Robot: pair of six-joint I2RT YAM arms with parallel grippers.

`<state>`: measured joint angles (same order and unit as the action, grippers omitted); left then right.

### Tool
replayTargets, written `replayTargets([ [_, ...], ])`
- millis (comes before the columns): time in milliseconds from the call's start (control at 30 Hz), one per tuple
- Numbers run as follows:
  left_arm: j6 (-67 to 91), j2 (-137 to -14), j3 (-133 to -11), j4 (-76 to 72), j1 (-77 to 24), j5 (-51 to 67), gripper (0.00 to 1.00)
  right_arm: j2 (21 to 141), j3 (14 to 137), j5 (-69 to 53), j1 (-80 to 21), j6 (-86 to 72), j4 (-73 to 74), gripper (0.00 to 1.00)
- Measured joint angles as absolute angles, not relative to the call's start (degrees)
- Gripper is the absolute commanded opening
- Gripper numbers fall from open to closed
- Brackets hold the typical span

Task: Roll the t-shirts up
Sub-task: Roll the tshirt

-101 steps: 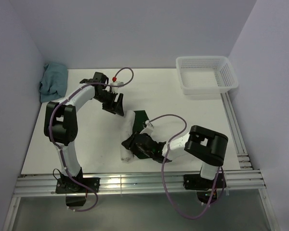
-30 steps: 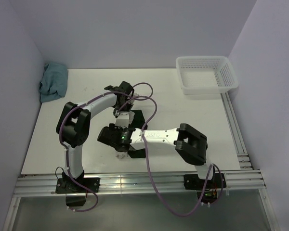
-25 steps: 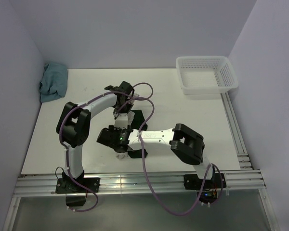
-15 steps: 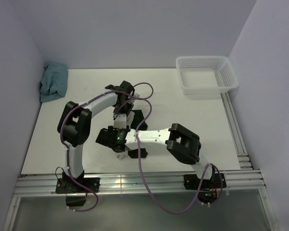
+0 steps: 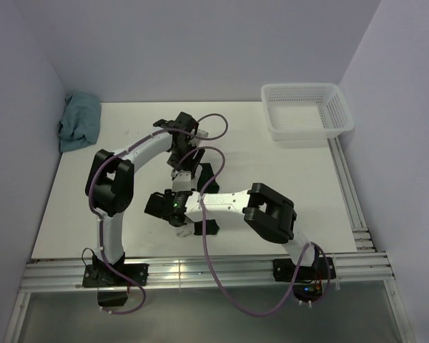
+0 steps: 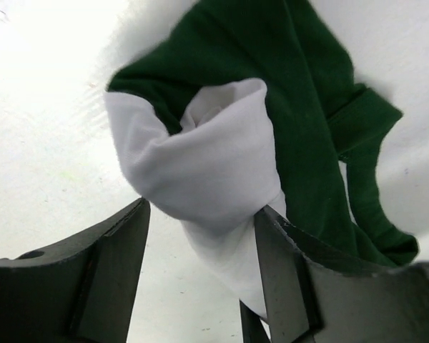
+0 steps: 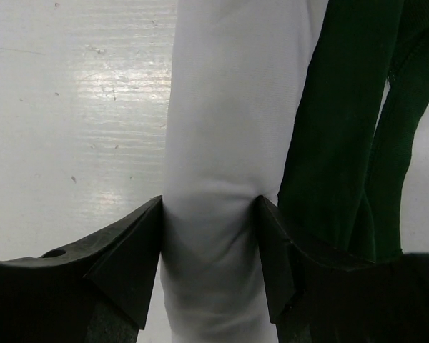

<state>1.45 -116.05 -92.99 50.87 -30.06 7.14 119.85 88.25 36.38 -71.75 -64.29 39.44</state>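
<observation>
At mid-table (image 5: 300, 186), a touch toward 7 o'clock: t-shirt (image 6: 214, 157), rolled into a tight cream-white tube along the 12–6 line in the top view. Dark green sleeve fabric loose on its 3 o'clock side. At the 12 o'clock end of the roll: left gripper (image 6: 200, 211), released, jaws spread to either side of the open spiral end. Right-hand finger touching cloth, left-hand finger just beside it; contact there too close to call. No squeeze visible on that end. Green cloth from 12 round to 4 o'clock of the spiral in the left wrist view. Near the 6 o'clock end: right gripper (image 7: 209, 204), grasping the white tube across its width, both fingers pressed into the cloth, roll visibly waisted between them. Green sleeve just outside the 3 o'clock finger, not in the pinch. Off-task: white mesh basket (image 5: 343, 114) in the 1 o'clock corner, teal cloth (image 5: 79, 120) bunched in the 10 o'clock corner, both well apart from the roll.
</observation>
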Motion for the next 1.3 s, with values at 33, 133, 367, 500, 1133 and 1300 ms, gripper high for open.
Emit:
replayTargets([
  [33, 1.3, -116.05, -93.58, 50.92, -29.58, 7.73, 0.65, 120.07, 88.25, 36.38, -71.75, -64.29, 39.42, 0.59],
  [133, 1.1, -116.05, -95.33, 50.59, -27.38, 9.76, 0.66, 120.09, 87.68, 36.42, -71.75, -64.27, 38.83, 0.46],
  [367, -2.37, -114.02, -92.49, 46.5, -20.78, 18.11, 0.69, 112.66, 74.81, 34.48, -70.89, -63.99, 24.88, 0.24],
  [500, -4.12, -111.09, -87.11, 43.81, -17.91, 25.52, 0.7, 106.72, 63.88, 29.76, -69.06, -63.02, 11.03, 0.21],
  [1133, -5.1, -111.74, -73.36, 30.39, -13.39, 48.16, 0.71, 105.91, 33.28, 6.7, -60.12, -72.69, -50.26, 0.18],
  [1300, -2.26, -113.38, -73.32, 29.04, -13.67, 46.54, 0.54, 106.39, 33.3, 6.04, -59.94, -73.76, -51.13, 0.18],
])
